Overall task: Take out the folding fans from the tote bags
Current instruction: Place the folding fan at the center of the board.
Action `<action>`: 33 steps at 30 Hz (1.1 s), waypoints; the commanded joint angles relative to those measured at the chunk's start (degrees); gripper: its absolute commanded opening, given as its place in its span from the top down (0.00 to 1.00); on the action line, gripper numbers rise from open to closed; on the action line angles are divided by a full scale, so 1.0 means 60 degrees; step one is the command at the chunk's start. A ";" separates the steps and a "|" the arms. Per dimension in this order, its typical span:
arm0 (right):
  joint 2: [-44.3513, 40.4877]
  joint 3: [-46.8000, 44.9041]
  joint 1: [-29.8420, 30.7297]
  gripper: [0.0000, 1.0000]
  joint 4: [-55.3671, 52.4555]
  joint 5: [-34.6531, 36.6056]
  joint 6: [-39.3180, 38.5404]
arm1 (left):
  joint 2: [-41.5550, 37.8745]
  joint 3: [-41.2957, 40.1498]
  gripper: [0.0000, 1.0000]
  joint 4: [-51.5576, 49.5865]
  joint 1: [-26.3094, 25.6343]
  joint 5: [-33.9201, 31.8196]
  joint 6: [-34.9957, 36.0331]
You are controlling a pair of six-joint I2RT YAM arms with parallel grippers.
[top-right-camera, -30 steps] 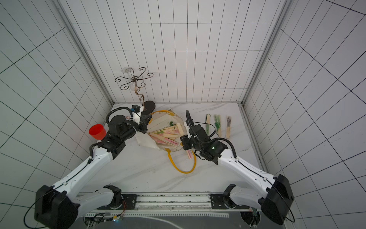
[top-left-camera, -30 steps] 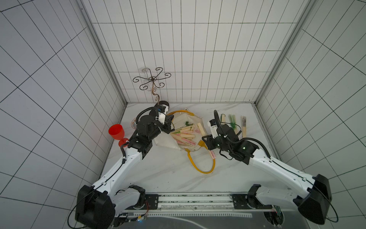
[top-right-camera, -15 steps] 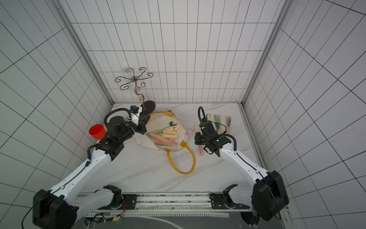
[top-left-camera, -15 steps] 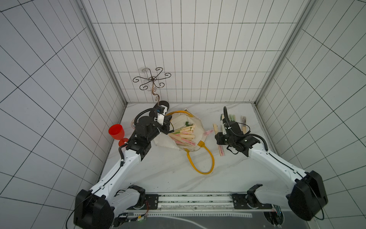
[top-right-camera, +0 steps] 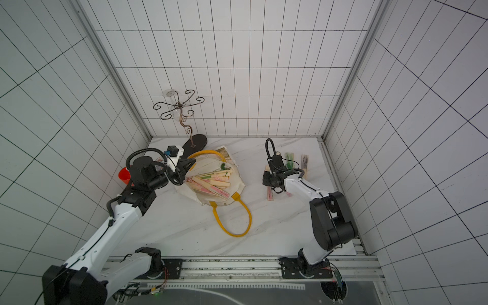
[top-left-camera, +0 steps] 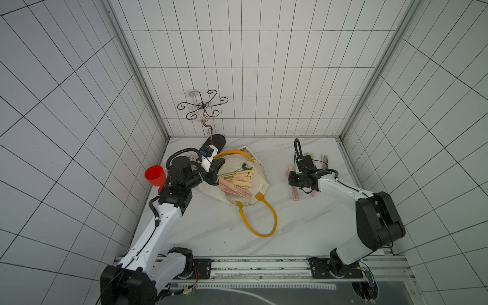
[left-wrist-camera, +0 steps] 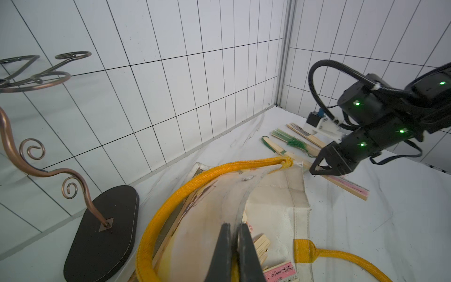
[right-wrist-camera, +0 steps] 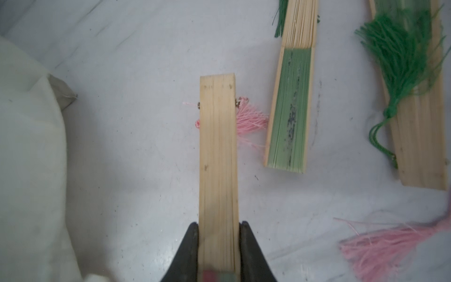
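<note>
Right wrist view: right gripper (right-wrist-camera: 218, 227) clenched on a pink-tasselled fan (right-wrist-camera: 218, 146), well clear of the tote bag (top-left-camera: 260, 179).
Its long axis ran straight out from the jaws, parallel to the green fan (right-wrist-camera: 290, 109) just beside it; the left gripper (left-wrist-camera: 234, 229) pinched the bag's rim, other fans (top-left-camera: 237, 181) lying inside.

Bright, even, softly shadowed.
Bowed at the edges along white tiled walls (top-left-camera: 52, 132); blurred at 6 o'clock on the slim light-bamboo folding fan (right-wrist-camera: 218, 158), right wrist view.
</note>
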 commanded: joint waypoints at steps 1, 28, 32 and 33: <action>0.0623 0.1429 -0.0178 1.00 0.0512 -0.0033 -0.0253 | -0.0235 -0.0022 1.00 0.0647 0.0269 0.1723 0.0250; 0.4611 0.5163 -0.0710 0.62 -0.0027 0.0172 -0.1129 | -0.0174 -0.0525 1.00 0.2455 0.0401 -0.0330 -0.1315; 0.3927 0.5000 -0.0710 0.52 -0.0087 -0.0214 -0.1266 | -0.0070 -0.0522 1.00 0.2700 0.0411 -0.0792 -0.1627; 0.3683 0.4898 -0.0697 0.50 -0.0088 -0.0298 -0.1283 | -0.0054 -0.0539 1.00 0.2789 0.0403 -0.0947 -0.1725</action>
